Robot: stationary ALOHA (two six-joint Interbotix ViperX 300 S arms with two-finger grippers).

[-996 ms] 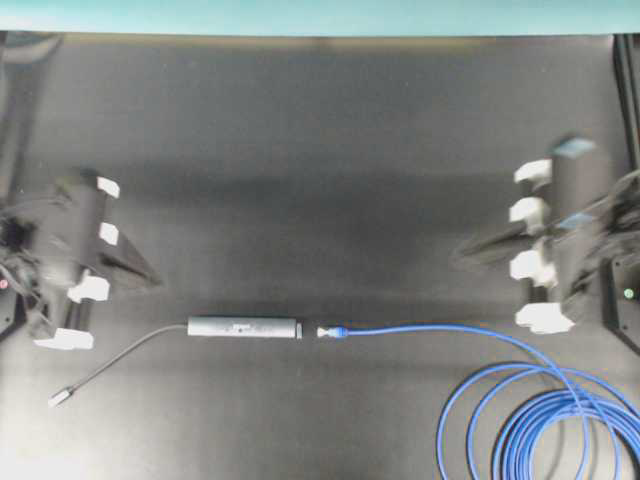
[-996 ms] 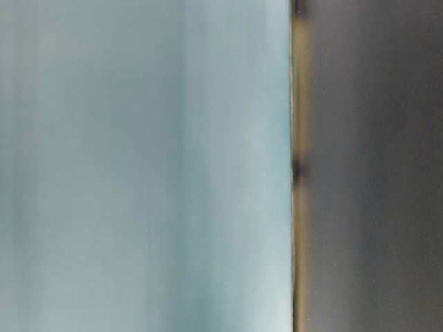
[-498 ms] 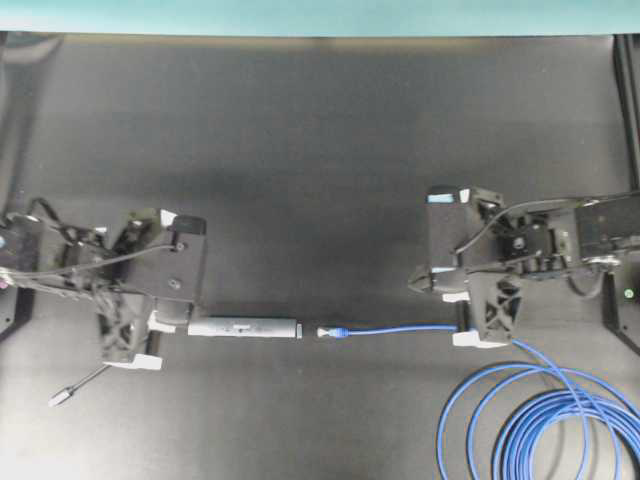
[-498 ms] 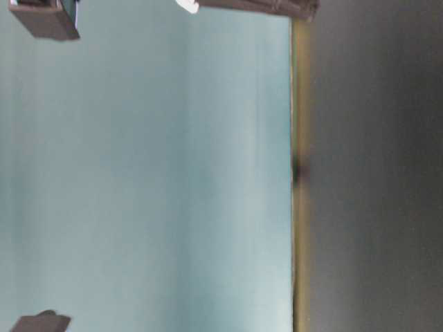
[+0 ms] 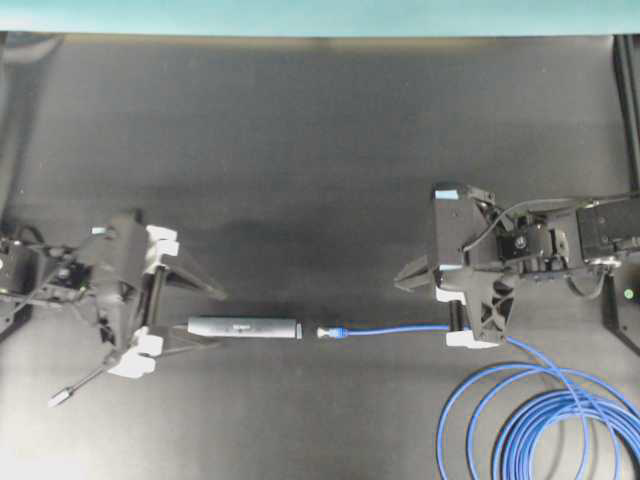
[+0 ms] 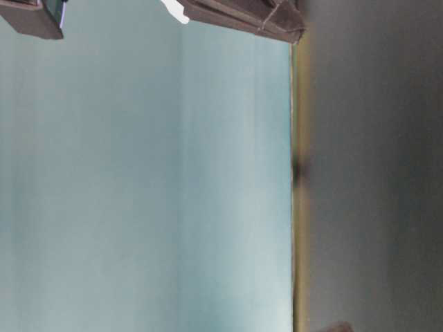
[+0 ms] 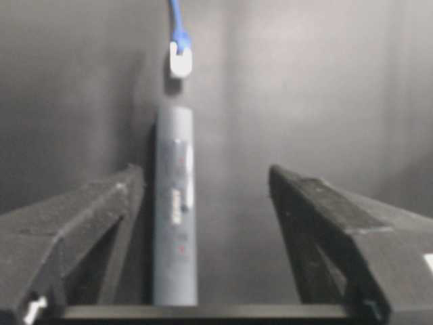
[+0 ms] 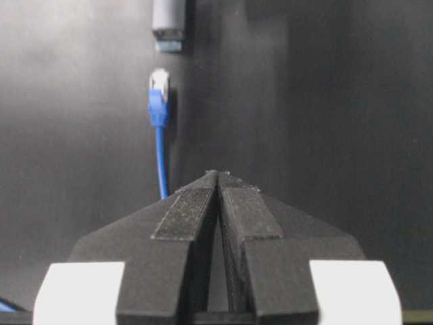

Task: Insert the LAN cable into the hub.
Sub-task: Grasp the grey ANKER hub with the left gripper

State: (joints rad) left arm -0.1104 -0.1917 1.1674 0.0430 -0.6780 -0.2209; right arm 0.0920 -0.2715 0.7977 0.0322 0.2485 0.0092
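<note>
Black matte table point(image 5: 320, 130) fills the overhead view; hub used as the landmark below. Beyond the table's far edge runs a teal wall point(image 5: 320, 15). The table-level view is turned sideways and blurred: teal wall on one side, dark table on the other, a tan strip between, parts of an arm at the top edge.

Cable point(image 5: 540, 420): blue loops piled well right of the hub and nearer the camera edge, one straight run leading back left toward it. Its plug point(image 5: 331, 331) lies just off the hub's right end, in line with it, a small gap between, not inserted.

Right gripper point(image 5: 408, 279) sits right of the hub, past the plug, beside the straight run of cable. Fingers point(image 8: 193, 210) pressed together, nothing between them; in the right wrist view the cable passes to their left.

Left gripper point(image 5: 214, 318) is at the hub's left end, jaws spread wide, one finger on each side of that end. In the left wrist view the hub point(image 7: 174, 203) lies just beside the left-hand finger point(image 7: 88, 217), well clear of the other; contact can't be told.

Hub point(image 5: 244, 327): grey bar, lying flat, lengthwise left-right. Small marks on its top face, too blurred to read. Thin grey cord point(image 5: 90, 378) runs from its left end to a silver plug point(image 5: 60, 397) further left and nearer the camera.
</note>
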